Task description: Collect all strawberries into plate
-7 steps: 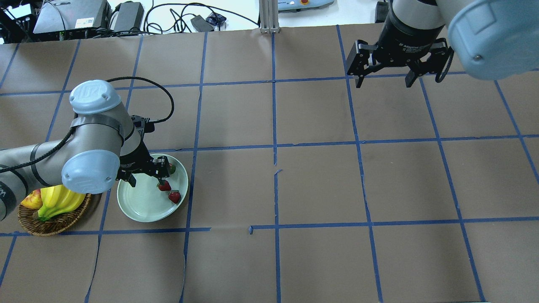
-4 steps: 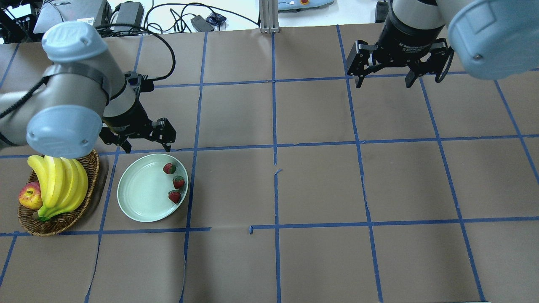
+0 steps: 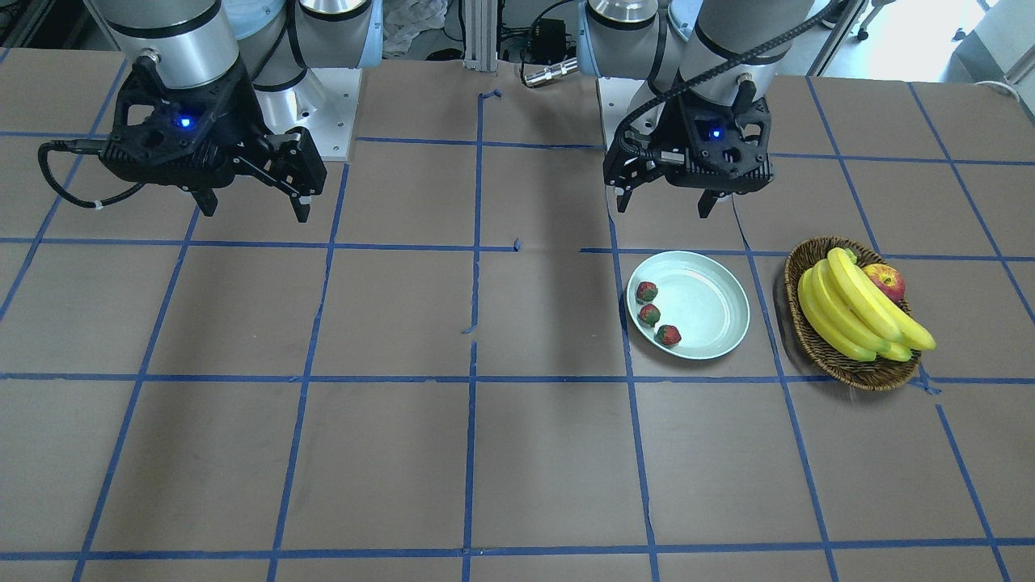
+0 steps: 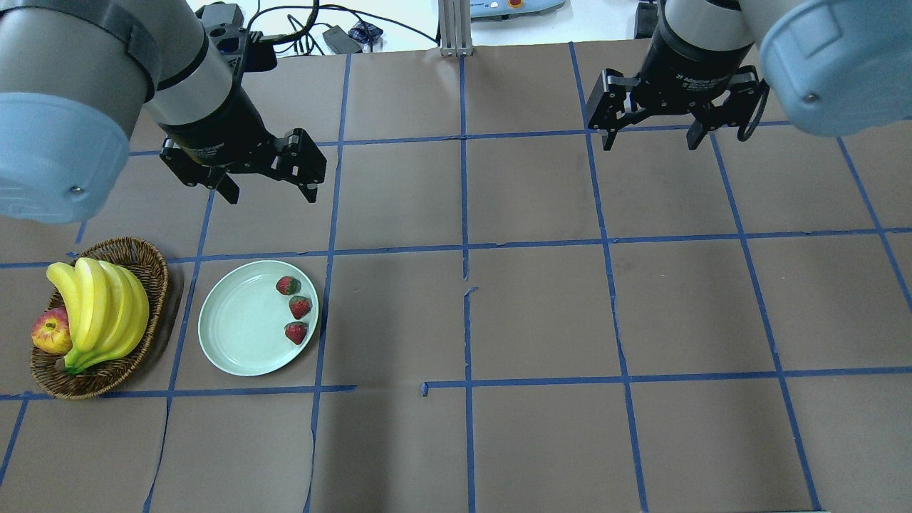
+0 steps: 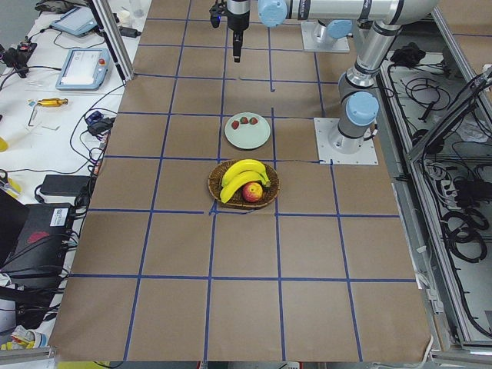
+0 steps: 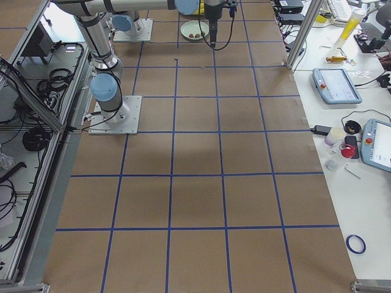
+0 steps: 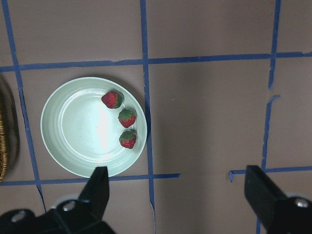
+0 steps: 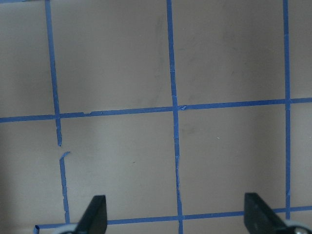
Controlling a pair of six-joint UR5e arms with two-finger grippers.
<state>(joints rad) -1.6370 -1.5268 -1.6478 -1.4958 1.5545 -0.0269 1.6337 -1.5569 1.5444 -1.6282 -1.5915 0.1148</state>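
Observation:
Three strawberries (image 4: 293, 308) lie in a row on the right side of the pale green plate (image 4: 235, 335). They also show in the front-facing view (image 3: 649, 314) on the plate (image 3: 711, 299), and in the left wrist view (image 7: 123, 118) on the plate (image 7: 78, 131). My left gripper (image 4: 269, 192) is open and empty, raised high, beyond the plate. My right gripper (image 4: 650, 142) is open and empty, high over the far right of the table.
A brown wicker basket (image 4: 153, 267) with bananas (image 4: 100, 306) and a red-yellow apple (image 4: 50, 335) stands left of the plate. Cables and boxes lie beyond the table's far edge. Blue tape lines grid the brown table.
My left gripper has risen from the plate and moved away toward the far side, empty. A strawberry it was over now lies in the plate. The right arm has not moved.

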